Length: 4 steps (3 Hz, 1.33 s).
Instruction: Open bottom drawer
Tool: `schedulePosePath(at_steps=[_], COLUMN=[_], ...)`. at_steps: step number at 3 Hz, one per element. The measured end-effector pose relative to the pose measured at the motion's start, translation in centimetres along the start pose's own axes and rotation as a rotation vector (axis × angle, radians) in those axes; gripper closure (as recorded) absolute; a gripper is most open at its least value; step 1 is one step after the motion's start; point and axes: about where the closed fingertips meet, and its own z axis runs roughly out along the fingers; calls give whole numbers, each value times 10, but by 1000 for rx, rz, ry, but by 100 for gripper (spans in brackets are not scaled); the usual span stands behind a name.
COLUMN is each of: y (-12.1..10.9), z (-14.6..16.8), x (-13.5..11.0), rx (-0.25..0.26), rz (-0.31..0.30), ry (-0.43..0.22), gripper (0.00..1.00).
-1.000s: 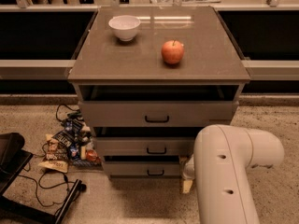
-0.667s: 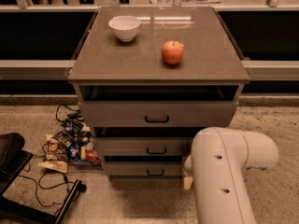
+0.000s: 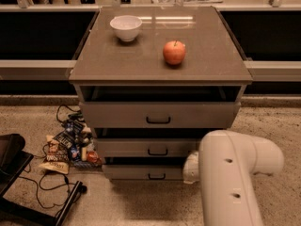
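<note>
The bottom drawer (image 3: 136,172) is the lowest and slimmest grey-taupe front of the cabinet, with a small black bar handle (image 3: 156,176). None of its inside shows. My white arm (image 3: 235,173) comes up from the lower right and covers the drawer's right end. My gripper (image 3: 189,167) is at the arm's tip, against the right part of the bottom drawer front, to the right of the handle. Most of it is hidden by the arm.
The middle drawer (image 3: 146,148) and the top drawer (image 3: 157,114) sit above. A white bowl (image 3: 126,28) and a red apple (image 3: 174,52) stand on the cabinet top (image 3: 117,65). Snack packets (image 3: 66,145), cables and a black object (image 3: 11,168) lie on the floor at left.
My arm has shifted slightly down. The drawers, bowl and apple have not moved.
</note>
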Motion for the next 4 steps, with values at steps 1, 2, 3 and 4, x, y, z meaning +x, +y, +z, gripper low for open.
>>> schedulePosePath(at_steps=[1, 2, 3, 4], y=[5, 5, 5, 7], z=[-8, -11, -11, -10], x=[3, 4, 4, 4], rx=[0, 5, 4, 3], rz=[22, 24, 23, 23], ry=[2, 1, 1, 2], gripper=[78, 75, 44, 21])
